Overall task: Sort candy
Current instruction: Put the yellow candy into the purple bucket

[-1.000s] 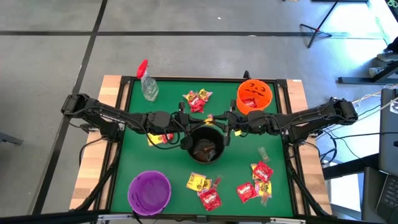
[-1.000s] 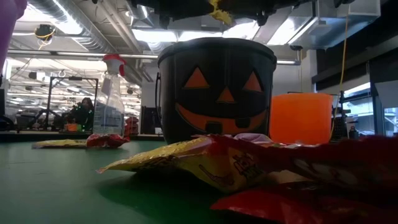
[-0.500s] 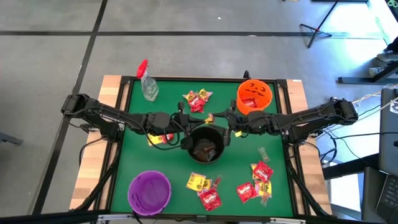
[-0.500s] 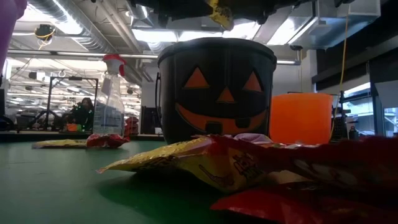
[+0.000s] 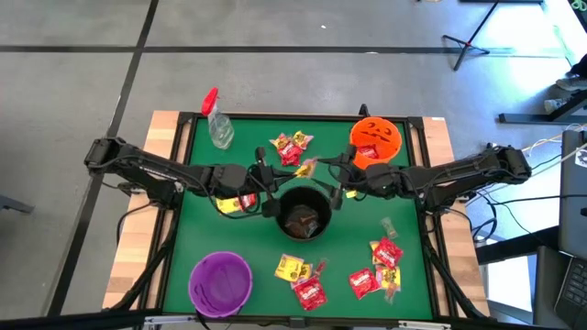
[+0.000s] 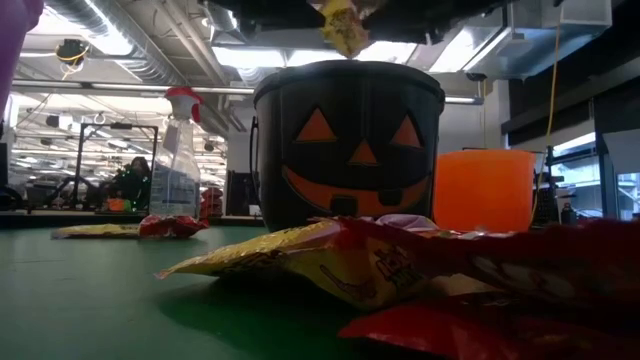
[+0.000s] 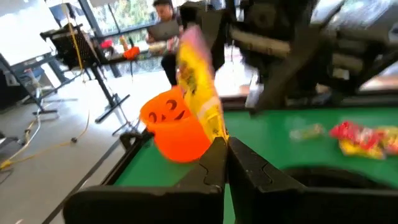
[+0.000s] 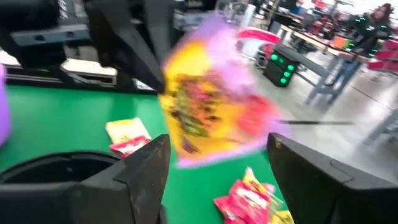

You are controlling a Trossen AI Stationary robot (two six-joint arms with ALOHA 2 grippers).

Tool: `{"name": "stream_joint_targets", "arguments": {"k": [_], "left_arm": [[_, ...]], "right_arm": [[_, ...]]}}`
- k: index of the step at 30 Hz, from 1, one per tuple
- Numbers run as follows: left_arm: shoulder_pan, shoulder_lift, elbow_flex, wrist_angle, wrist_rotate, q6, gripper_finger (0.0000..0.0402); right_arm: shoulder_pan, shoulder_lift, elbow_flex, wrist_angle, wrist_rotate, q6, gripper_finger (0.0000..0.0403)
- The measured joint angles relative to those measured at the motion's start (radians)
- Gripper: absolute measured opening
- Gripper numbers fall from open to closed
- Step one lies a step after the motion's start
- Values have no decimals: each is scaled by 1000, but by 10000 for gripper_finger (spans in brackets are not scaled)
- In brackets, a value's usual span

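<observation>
A yellow candy packet (image 5: 305, 167) hangs in the air above the far rim of the black pumpkin bucket (image 5: 304, 213); it also shows in the low view as the packet (image 6: 342, 25) over the bucket (image 6: 348, 140). My left gripper (image 5: 292, 171) reaches in from the left and is shut on it. My right gripper (image 5: 336, 177) faces it from the right, open. In the right wrist view its fingers (image 8: 144, 169) stand wide on either side of the blurred packet (image 8: 208, 115) without touching it. More red and yellow candy lies in clusters on the green table (image 5: 206, 238). My left gripper pinches one end of the yellow packet (image 7: 217, 129) between its two shut fingers. The fingers come level from the table's left. The rest of the packet sticks out beyond the fingertips, lifted clear over the black bucket.
An orange pumpkin bucket (image 5: 374, 139) stands at the far right and a purple bowl (image 5: 220, 280) at the near left. A spray bottle (image 5: 218, 124) stands at the far left. Candy clusters lie at the far middle (image 5: 290, 147), near middle (image 5: 303, 280) and near right (image 5: 383, 266).
My right gripper has opened and let go of the yellow packet, drawing back slightly toward the table's right. The packet stays in my shut left gripper and has shifted a little toward the far edge, swinging as it was freed.
</observation>
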Motion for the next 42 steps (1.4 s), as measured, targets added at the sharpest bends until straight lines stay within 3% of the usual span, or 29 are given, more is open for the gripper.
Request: {"name": "stream_joint_targets", "arguments": {"k": [5,13,19,29,42], "left_arm": [[-40,-69,0,-132,-46,-23,0],[-179,-212,0,-388,-32,-150,0],[-334,-312,0,-509,50,-270,0],[-540,-369,0,-679,224,-674,0],[-686,-300,0,-846,233,-1174,0]], "right_arm": [[0,-40,0,-60,29,3,268],[-1,-47,0,-121,43,35,268],[-1,-47,0,-137,45,60,268],[-1,-47,0,-136,25,97,268],[0,-47,0,-144,-2,122,268]]}}
